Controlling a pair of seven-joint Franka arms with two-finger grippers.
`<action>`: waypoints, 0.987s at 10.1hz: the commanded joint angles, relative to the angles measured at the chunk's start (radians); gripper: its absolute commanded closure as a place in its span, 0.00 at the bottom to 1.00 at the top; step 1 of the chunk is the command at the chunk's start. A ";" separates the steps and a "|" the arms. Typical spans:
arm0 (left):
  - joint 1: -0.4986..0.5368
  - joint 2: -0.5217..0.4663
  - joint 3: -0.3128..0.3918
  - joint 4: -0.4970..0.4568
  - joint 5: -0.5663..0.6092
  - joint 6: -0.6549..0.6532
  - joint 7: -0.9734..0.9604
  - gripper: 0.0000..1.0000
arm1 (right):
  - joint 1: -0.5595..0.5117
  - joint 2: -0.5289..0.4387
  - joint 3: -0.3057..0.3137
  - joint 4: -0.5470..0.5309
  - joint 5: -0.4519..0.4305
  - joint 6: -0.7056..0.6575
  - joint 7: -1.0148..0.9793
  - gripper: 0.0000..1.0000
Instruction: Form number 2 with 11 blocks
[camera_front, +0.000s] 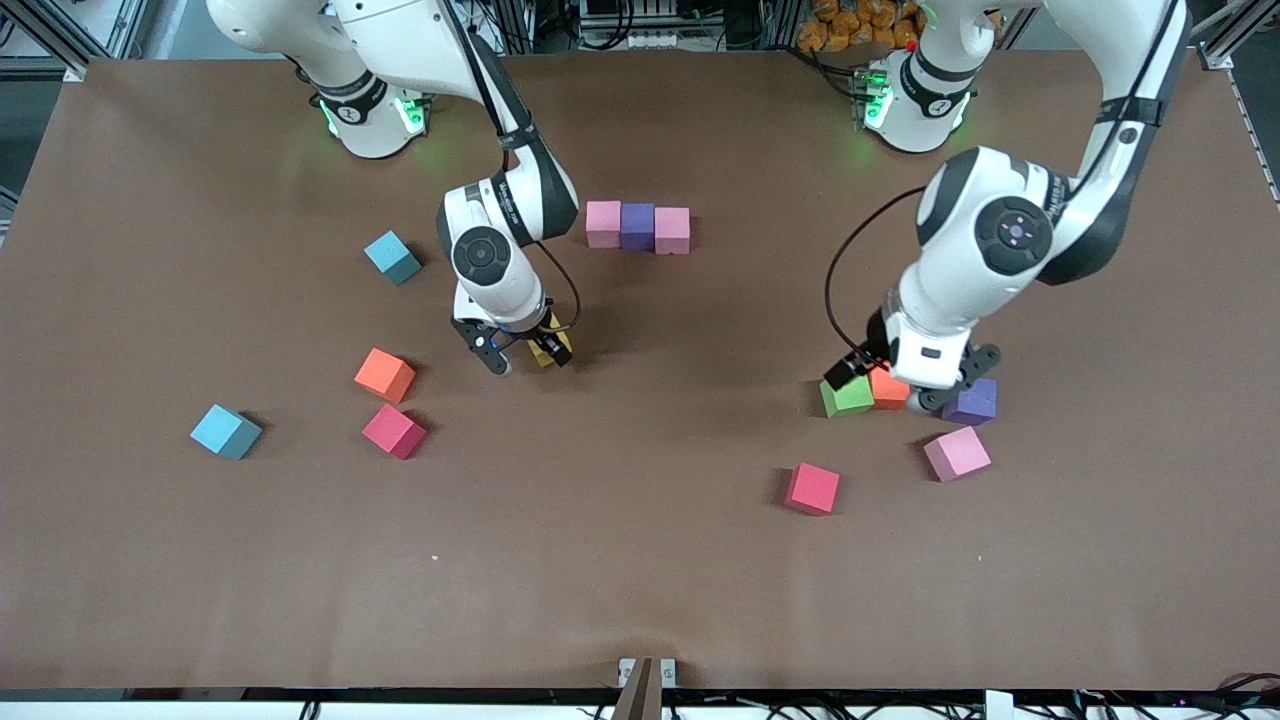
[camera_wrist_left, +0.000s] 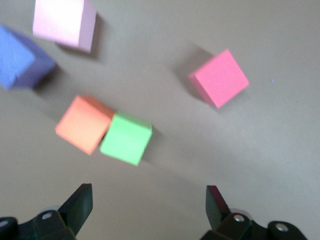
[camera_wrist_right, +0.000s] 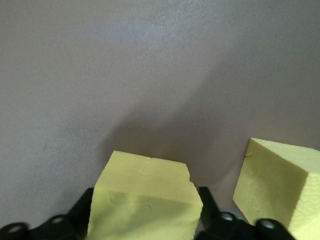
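Observation:
My right gripper is down at the table's middle, starting to close on a yellow block that sits between its fingers. A second yellow block lies right beside it. Pink, purple and pink blocks form a touching row nearer the robots' bases. My left gripper hangs open over a green block touching an orange block, with a purple block beside them. A pink block and a red block lie nearer the front camera.
Toward the right arm's end lie an orange block, a red block and two teal cubes. Bare brown tabletop stretches to the front edge.

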 joint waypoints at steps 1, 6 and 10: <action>-0.105 0.097 0.179 0.110 0.021 -0.026 0.259 0.00 | -0.009 0.002 0.020 0.013 0.018 0.005 -0.025 0.90; -0.168 0.276 0.388 0.260 0.012 -0.013 0.664 0.00 | 0.037 0.004 0.121 0.168 -0.109 -0.036 -0.199 0.88; -0.167 0.378 0.416 0.303 0.000 0.039 0.706 0.00 | 0.046 0.060 0.253 0.304 -0.246 -0.128 -0.355 0.85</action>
